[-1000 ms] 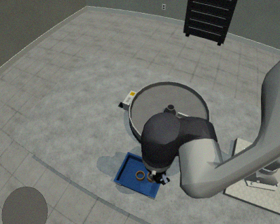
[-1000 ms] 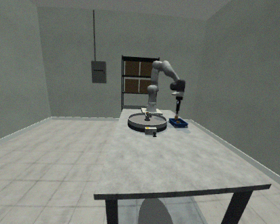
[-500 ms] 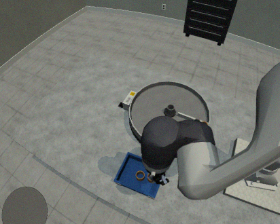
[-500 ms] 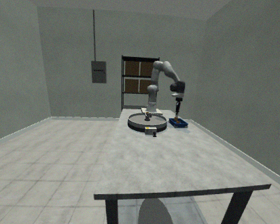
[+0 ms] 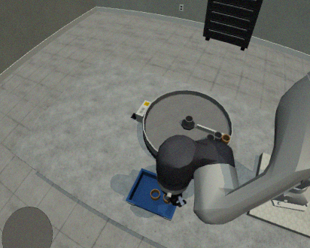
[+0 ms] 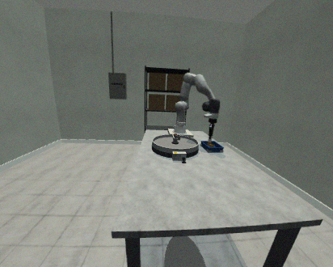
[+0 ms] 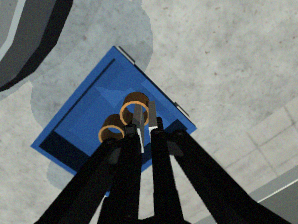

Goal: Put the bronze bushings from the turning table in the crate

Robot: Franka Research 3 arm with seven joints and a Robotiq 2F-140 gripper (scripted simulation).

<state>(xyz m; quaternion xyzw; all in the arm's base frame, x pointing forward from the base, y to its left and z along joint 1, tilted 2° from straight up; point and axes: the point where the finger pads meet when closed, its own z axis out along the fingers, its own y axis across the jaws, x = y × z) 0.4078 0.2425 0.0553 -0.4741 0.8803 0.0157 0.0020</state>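
Observation:
My gripper (image 7: 146, 111) hangs over the blue crate (image 7: 112, 120) and is shut on the wall of a bronze bushing (image 7: 134, 109). A second bronze bushing (image 7: 112, 129) lies in the crate beside it. In the top view the crate (image 5: 153, 195) lies in front of the turning table (image 5: 187, 122), with a bronze bushing (image 5: 154, 194) inside and my gripper (image 5: 171, 198) just right of it. One bronze bushing (image 5: 226, 138) stands at the table's right rim, next to two steel bushings (image 5: 217, 134). In the exterior view the gripper (image 6: 211, 131) is above the crate (image 6: 212, 148).
A dark hub (image 5: 187, 122) with a white bar stands at the turning table's centre. A small control box (image 5: 143, 110) sits at the table's left side. My arm's base plate (image 5: 287, 199) is at the right. A shelf (image 5: 230, 20) stands far behind.

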